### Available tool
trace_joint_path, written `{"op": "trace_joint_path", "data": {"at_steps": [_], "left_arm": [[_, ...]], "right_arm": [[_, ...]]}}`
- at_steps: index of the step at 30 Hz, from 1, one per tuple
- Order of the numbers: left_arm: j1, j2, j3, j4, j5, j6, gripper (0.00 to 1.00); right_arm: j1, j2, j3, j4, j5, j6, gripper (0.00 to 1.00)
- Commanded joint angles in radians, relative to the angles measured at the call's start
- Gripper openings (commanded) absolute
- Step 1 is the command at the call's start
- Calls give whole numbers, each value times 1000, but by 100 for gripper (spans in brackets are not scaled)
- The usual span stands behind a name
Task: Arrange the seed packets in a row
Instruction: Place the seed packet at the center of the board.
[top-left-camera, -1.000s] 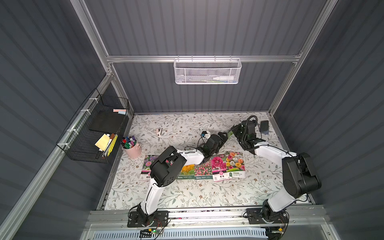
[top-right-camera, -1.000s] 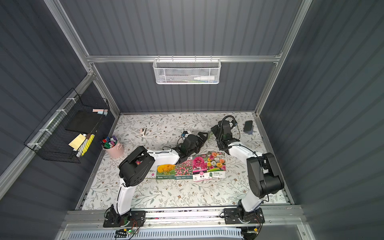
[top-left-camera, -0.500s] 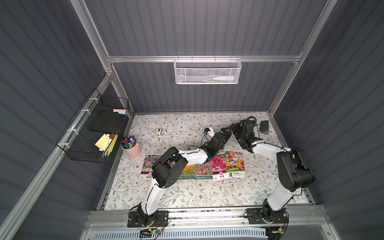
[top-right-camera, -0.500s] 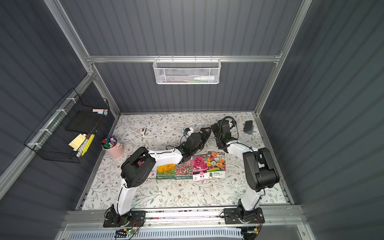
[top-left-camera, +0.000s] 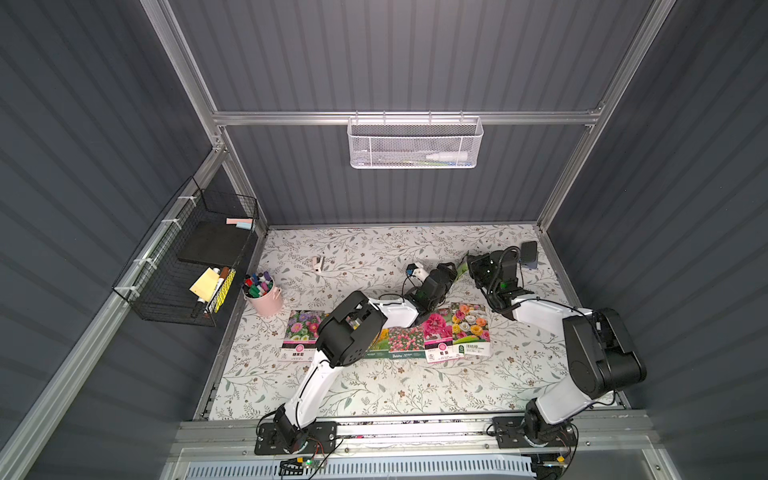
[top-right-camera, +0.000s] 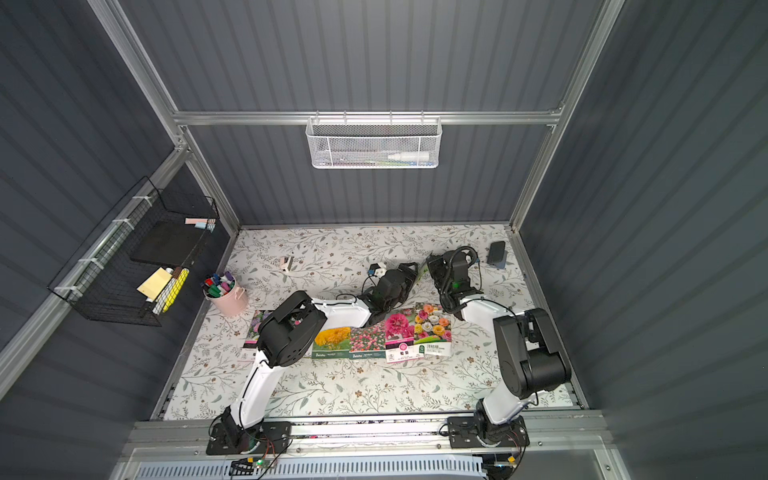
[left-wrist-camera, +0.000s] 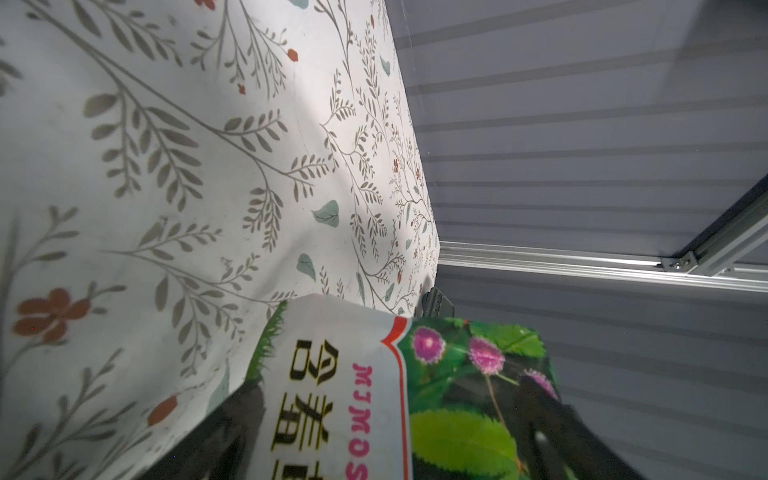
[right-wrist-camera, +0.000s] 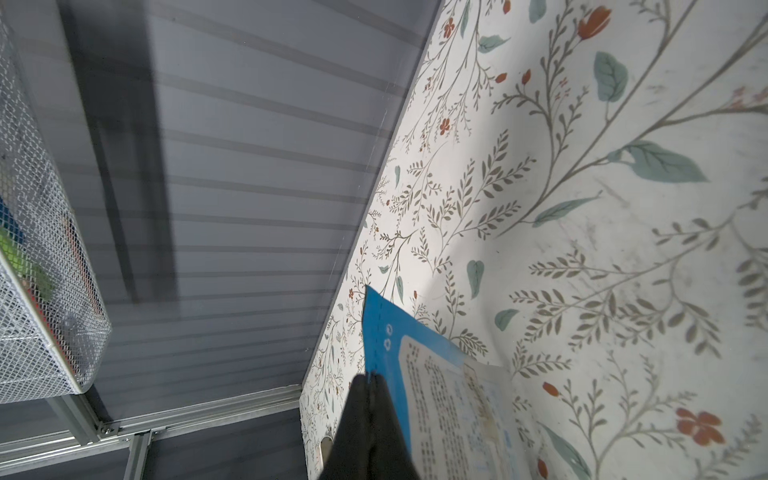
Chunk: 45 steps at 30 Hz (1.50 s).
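Several seed packets lie flat in a row: a mixed-flower one (top-left-camera: 301, 334), a yellow one (top-right-camera: 332, 340), a pink one (top-left-camera: 405, 343), a magenta one (top-left-camera: 438, 334) and a mixed-rose one (top-left-camera: 471, 330). My left arm covers part of the row in both top views. Behind the row, my right gripper (right-wrist-camera: 369, 376) is shut on the blue edge of a green-leaved seed packet (left-wrist-camera: 457, 415) and holds it off the table. Its green edge (top-left-camera: 462, 266) shows between the two grippers. My left gripper (left-wrist-camera: 390, 386) is open, one finger on each side of this packet.
A pink cup of markers (top-left-camera: 262, 295) stands at the left. A dark slab (top-left-camera: 528, 251) lies in the back right corner and a small white object (top-left-camera: 318, 263) at the back left. A black wire basket (top-left-camera: 187, 266) hangs on the left wall, a white mesh basket (top-left-camera: 415, 143) on the back wall.
My left gripper has stayed close to the packet that the right gripper holds. The right gripper has turned slightly.
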Motion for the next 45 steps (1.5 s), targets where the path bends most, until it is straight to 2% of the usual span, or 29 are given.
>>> {"op": "trace_joint_path", "data": {"at_steps": [1,5,10,13,15,21,24,30,34,38,39,43,44,45], "left_arm": [[3,-79,-56,1,14,-2,99],[-10,-135,-129,0,-10,-25,99],[-57,-94,-28,1,-32,-50,99],[-68,-66,18,1,-50,-102,99],[-68,-65,33,1,-49,-93,99],[-66,-98,-34,3,-125,-62,100],[-51,-88,-36,3,-129,-62,97],[0,-40,-5,4,-87,-72,72],[17,-24,-4,3,-58,-88,46],[26,-11,5,3,-15,-93,4],[30,-7,9,2,-2,-97,0],[39,11,14,1,65,-117,0],[43,14,18,2,87,-116,0],[45,16,20,2,108,-116,0]], "right_arm": [[-15,12,23,9,-4,-7,0],[-26,47,58,7,-8,-10,0],[-24,127,131,51,-67,31,0],[-20,154,166,52,-62,40,0],[-21,163,185,48,-73,38,0],[-20,149,134,118,-79,93,0],[-22,121,81,160,-91,114,0],[-24,23,-27,179,-95,94,0],[-25,-66,-67,101,-97,34,0],[-25,-144,-92,1,-106,-31,0],[-26,-160,-98,-19,-106,-47,0],[-31,-223,-105,-150,-81,-81,1],[-36,-234,-106,-170,-91,-97,8],[-44,-246,-111,-181,-102,-107,10]]}}
